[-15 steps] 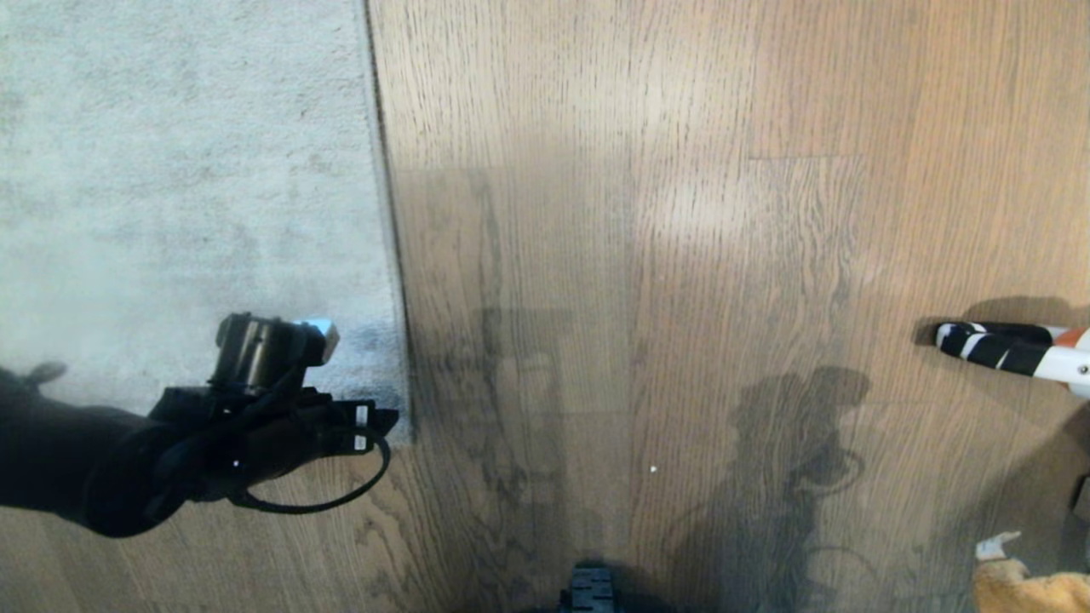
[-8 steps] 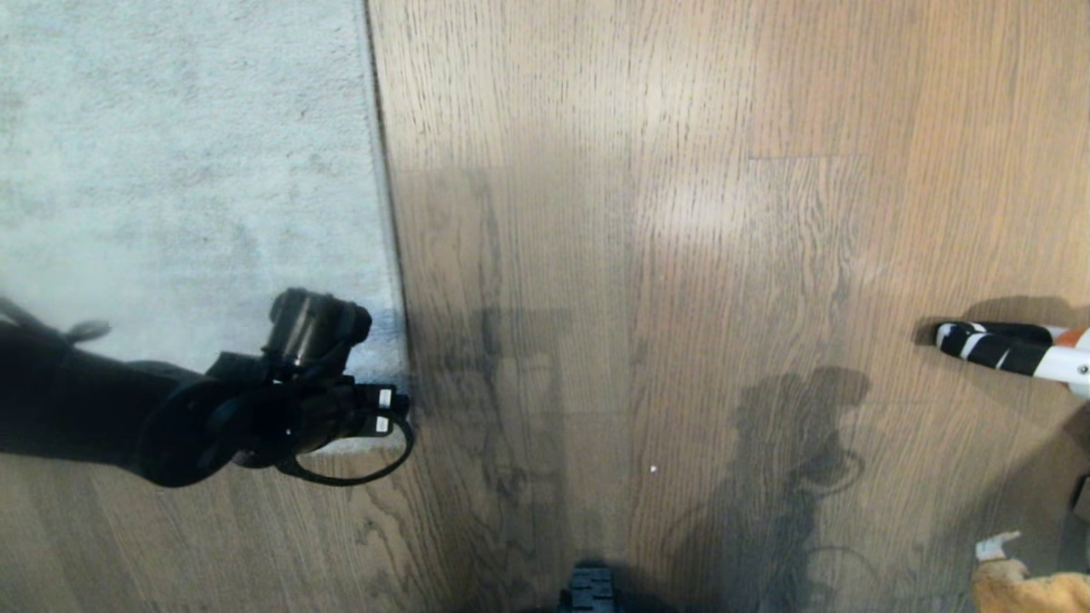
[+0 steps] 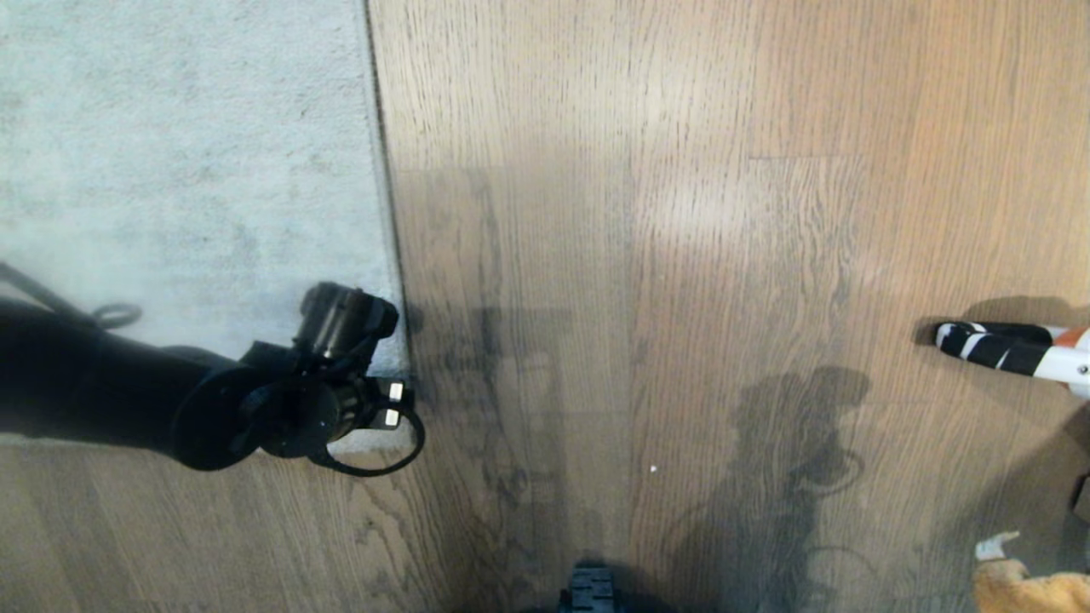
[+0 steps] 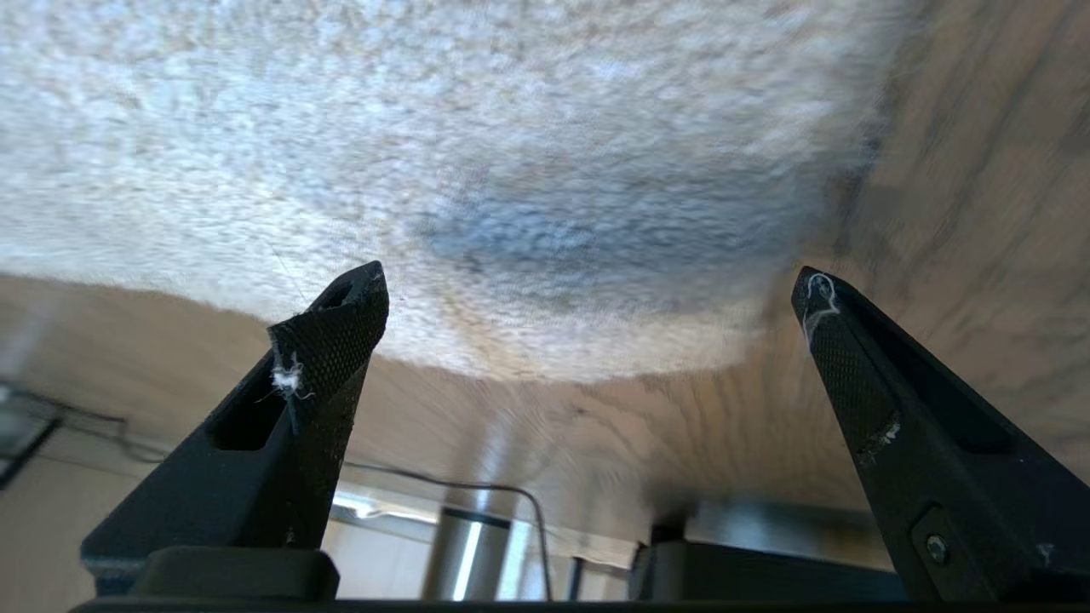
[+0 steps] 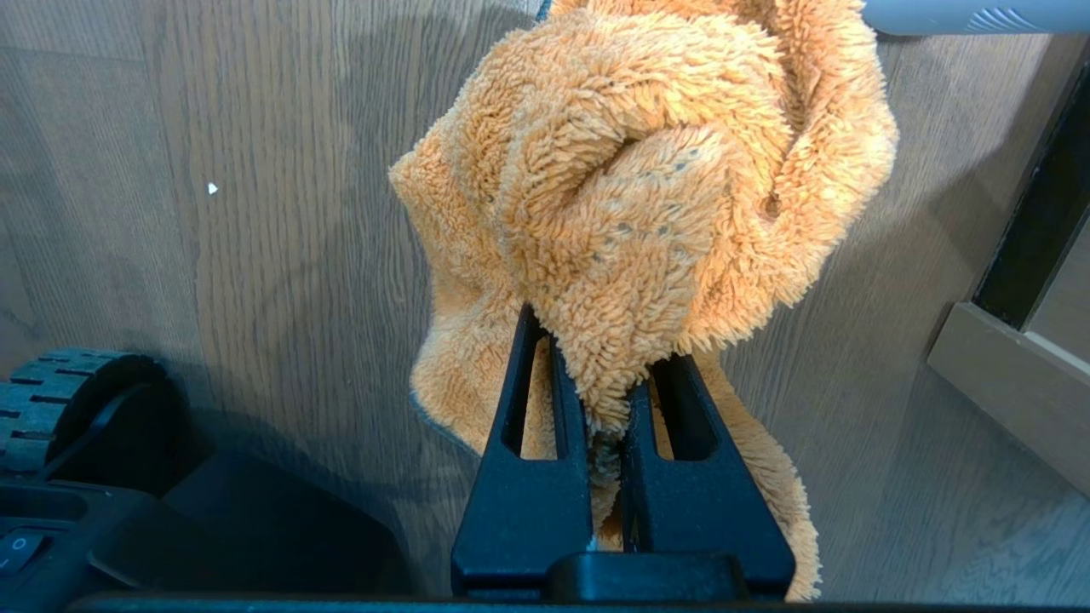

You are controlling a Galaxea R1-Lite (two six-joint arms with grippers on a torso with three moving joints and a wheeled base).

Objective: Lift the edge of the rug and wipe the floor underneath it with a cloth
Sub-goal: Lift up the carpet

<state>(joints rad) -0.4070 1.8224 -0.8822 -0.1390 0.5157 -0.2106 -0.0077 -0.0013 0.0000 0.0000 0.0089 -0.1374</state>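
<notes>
Left end effector (image 4: pixel 588 289) wide open, rug corner (image 4: pixel 681 340) dead ahead between its fingers, edge running away across floor (image 3: pixel 681 255). Right end effector (image 5: pixel 613 400) clenched on cloth (image 5: pixel 647 187).

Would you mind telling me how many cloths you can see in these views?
1: the fluffy orange cloth is clamped in the right gripper, hanging above the floor at the robot's right side. Others may lie out of view.

No text, label, brand, number or sign can be read on anything here, save the I and O marks on a power switch.
</notes>
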